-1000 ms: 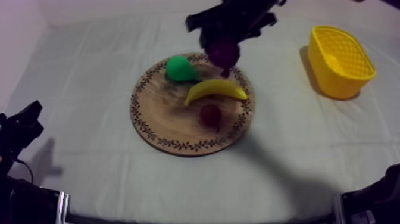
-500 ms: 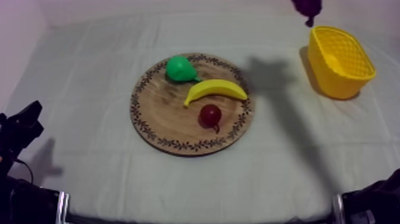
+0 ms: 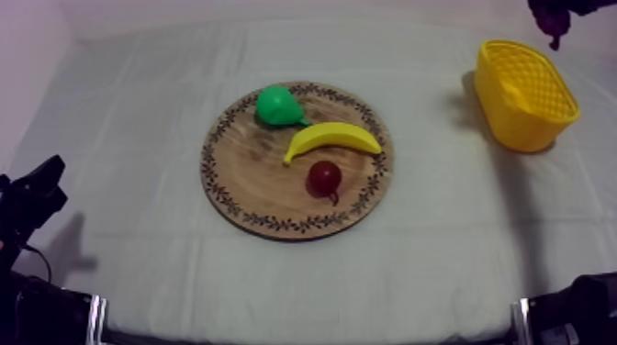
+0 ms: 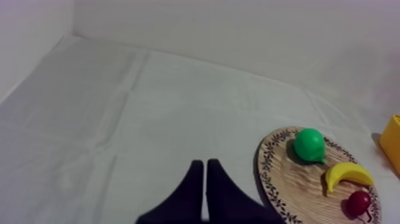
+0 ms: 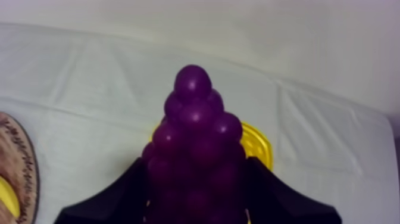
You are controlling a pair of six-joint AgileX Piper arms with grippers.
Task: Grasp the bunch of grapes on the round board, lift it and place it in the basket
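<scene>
Top view: wooden board (image 3: 266,197) mid-counter (image 3: 138,101), carrying pear (image 3: 275,105), banana (image 3: 332,138) and small red fruit (image 3: 323,177). The bunch of grapes (image 3: 554,13) hangs aloft near the far side of the yellow basket (image 3: 525,101).
Left wrist view: left tool (image 4: 205,170) pressed together, empty, over the cloth beside the board.
Right wrist view: right tool (image 5: 196,173) pinching the grapes, basket rim behind them.

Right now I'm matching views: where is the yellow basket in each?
Top view: yellow basket right of the wooden board.
Left wrist view: yellow basket beyond the board, past the banana.
Right wrist view: yellow basket behind the held bunch of grapes.
Shared landmark: the wooden board.
</scene>
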